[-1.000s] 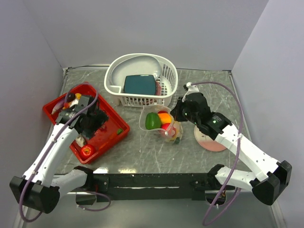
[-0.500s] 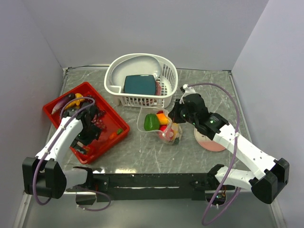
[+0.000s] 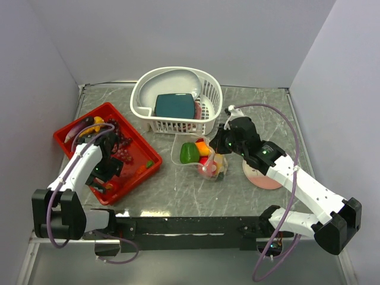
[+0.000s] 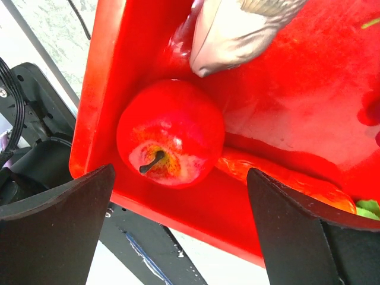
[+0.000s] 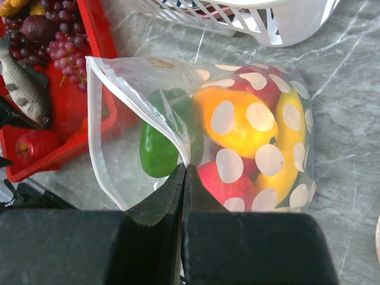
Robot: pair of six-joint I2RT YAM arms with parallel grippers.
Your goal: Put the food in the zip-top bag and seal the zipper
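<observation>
The zip-top bag (image 3: 205,159) lies mid-table with its mouth open toward the red tray. Inside it are a green pepper (image 5: 155,153), an orange piece (image 5: 234,119), a yellow banana (image 5: 292,139) and a red tomato (image 5: 221,183). My right gripper (image 5: 184,169) is shut on the bag's upper rim, pinching the zipper strip (image 5: 98,119). My left gripper (image 4: 179,178) hangs open above the tray's near corner. A red round fruit (image 4: 171,132) with a dark stem lies between its fingers, untouched. Purple grapes (image 5: 62,50) lie in the tray.
The red tray (image 3: 108,107) sits at the left and also holds a grey toy fish (image 5: 25,89) and other toys. A white slotted basket (image 3: 142,89) with a teal block (image 3: 175,105) stands behind the bag. A pink plate (image 3: 265,179) lies under the right arm.
The left gripper has drawn back from the tray's middle to its near corner and opened wide over the red fruit. The right gripper has kept its hold on the bag, barely moving.
</observation>
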